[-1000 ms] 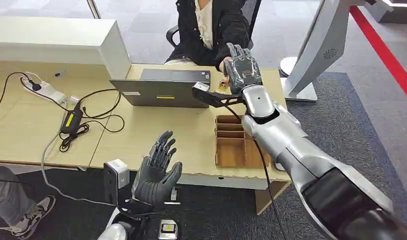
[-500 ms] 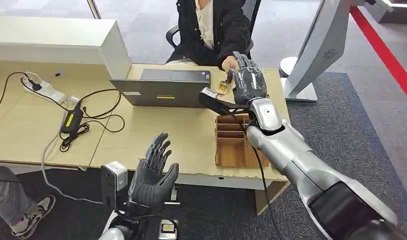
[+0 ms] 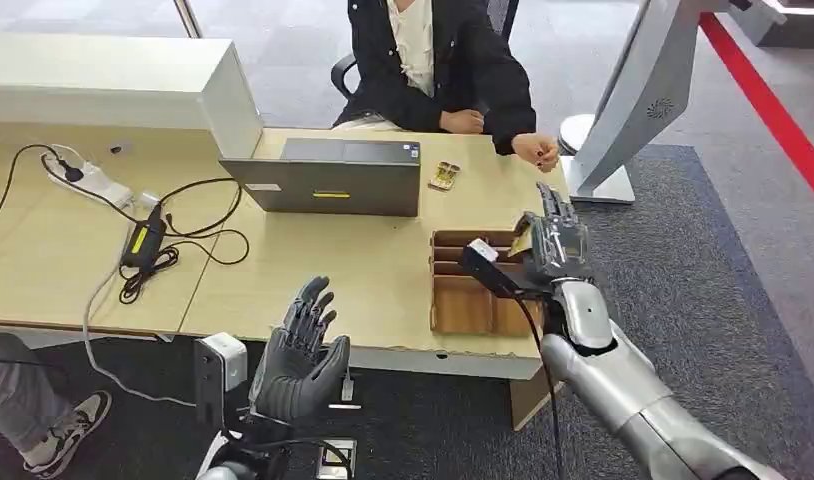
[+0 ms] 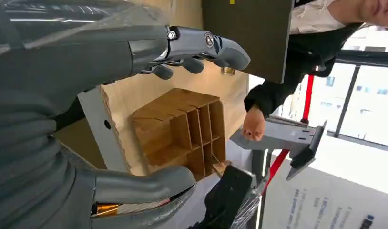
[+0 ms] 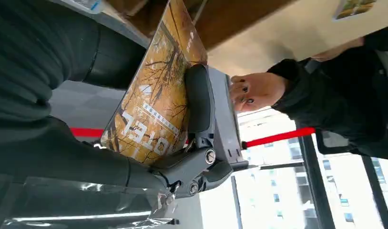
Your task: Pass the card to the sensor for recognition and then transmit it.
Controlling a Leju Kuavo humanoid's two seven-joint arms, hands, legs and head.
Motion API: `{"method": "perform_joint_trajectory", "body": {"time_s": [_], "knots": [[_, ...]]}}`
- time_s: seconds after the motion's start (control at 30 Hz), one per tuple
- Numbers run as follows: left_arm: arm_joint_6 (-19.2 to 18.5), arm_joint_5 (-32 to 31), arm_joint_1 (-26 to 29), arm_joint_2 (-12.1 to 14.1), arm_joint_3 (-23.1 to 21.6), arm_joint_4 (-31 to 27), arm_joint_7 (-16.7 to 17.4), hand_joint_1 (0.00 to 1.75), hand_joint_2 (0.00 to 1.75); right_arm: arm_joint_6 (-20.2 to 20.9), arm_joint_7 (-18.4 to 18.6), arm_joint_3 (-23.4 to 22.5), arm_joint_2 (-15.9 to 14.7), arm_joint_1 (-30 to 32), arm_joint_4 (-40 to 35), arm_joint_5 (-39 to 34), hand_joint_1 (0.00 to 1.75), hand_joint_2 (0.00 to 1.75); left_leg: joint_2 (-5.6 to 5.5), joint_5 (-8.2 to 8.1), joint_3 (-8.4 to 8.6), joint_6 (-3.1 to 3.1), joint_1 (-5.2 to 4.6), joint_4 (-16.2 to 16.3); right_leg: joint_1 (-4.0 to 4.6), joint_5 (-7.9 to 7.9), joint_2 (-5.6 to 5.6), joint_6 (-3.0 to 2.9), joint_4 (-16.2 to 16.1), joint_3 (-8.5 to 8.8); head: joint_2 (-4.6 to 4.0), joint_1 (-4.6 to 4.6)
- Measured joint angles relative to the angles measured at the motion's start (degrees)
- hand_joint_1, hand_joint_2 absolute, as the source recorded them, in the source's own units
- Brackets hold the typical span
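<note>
Head view: right hand (image 3: 555, 243) pinches card (image 3: 521, 240) above wooden box (image 3: 463, 300); left hand (image 3: 301, 355) fingers spread, holding nothing.

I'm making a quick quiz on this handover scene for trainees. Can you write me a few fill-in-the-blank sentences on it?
1. The card is held by the robot's ____ hand.
2. The left hand holds ____.
3. The wooden compartment box sits on the ____.
4. The small card on the desk lies beside the ____.

Missing words: right; nothing; desk; laptop

Office: desk (image 3: 313, 270), laptop (image 3: 328, 180), carpet (image 3: 723, 270)
</note>
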Motion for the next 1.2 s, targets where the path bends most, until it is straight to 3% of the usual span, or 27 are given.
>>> {"method": "perform_joint_trajectory", "body": {"time_s": [0.27,1.2], "knots": [[-0.3,0.1,0.0,0.4,0.0,-0.2,0.0,0.00,1.75,0.2,0.7,-5.3,-3.6,6.5,-8.2,0.8,1.75,1.75,0.02,0.01,0.00,0.00,-0.01,0.0,-0.01,0.00,0.01,0.00,0.0,0.01,0.00,0.00],[-4.5,1.3,-0.9,0.1,-0.8,0.9,-1.6,0.00,1.75,1.4,1.4,-14.3,-6.7,13.8,-17.4,1.4,1.75,1.75,0.07,0.00,0.00,0.00,-0.02,0.0,-0.02,0.01,0.03,0.01,0.0,-0.02,0.00,-0.02]]}}
